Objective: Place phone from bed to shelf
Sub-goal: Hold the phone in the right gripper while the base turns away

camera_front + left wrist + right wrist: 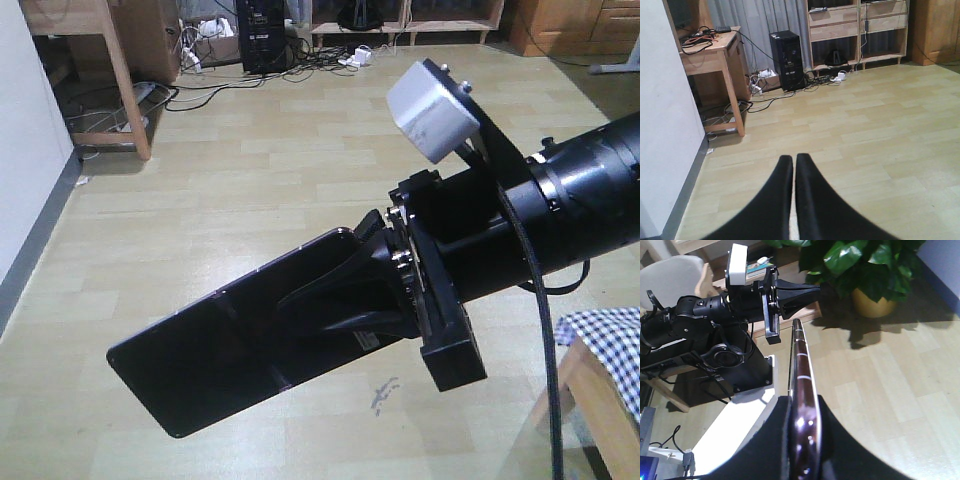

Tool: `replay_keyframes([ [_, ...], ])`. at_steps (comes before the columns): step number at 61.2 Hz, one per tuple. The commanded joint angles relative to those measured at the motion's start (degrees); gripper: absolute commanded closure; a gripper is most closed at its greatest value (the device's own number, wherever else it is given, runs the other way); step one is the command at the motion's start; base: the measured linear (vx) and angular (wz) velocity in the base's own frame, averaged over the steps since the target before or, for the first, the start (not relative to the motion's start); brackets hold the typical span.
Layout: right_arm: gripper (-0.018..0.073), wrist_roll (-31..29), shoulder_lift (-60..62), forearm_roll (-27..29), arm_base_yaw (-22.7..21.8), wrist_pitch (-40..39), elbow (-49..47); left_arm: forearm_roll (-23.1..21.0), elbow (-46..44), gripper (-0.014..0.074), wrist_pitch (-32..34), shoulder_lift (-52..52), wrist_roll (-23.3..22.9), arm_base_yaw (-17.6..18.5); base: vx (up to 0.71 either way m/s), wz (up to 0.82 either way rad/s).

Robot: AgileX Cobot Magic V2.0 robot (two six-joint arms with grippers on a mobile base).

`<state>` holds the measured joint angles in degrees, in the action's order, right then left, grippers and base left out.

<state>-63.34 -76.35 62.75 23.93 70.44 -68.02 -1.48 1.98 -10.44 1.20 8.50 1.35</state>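
To the left, the left gripper [794, 159] hangs over the floor [880, 130], its two black fingers pressed together with nothing between them. In the middle, the right gripper [310, 300] is clamped on one end of the phone [200, 370], holding it out in the air above the floor and clear of the bed [610, 340], whose checked corner shows at far right. The phone looks lifted and the carry is in hand; next it must cross the room to the wooden shelf [835, 31] and be set flat there before the fingers let go.
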Motion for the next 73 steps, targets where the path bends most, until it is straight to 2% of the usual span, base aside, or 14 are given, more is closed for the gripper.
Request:
replay_keyframes([
  [1, 0.0561, -0.1, 1.8, 5.3, -0.1, 3.2, -1.4, -0.5, -1.3, 0.0595, 4.1, 0.2, -0.3, -0.1, 0.35, -0.01],
  [73, 0.0561, -0.3, 1.8, 5.3, -0.1, 3.2, -1.4, -0.5, -1.3, 0.0595, 4.1, 0.2, -0.3, -0.1, 0.38, -0.03],
])
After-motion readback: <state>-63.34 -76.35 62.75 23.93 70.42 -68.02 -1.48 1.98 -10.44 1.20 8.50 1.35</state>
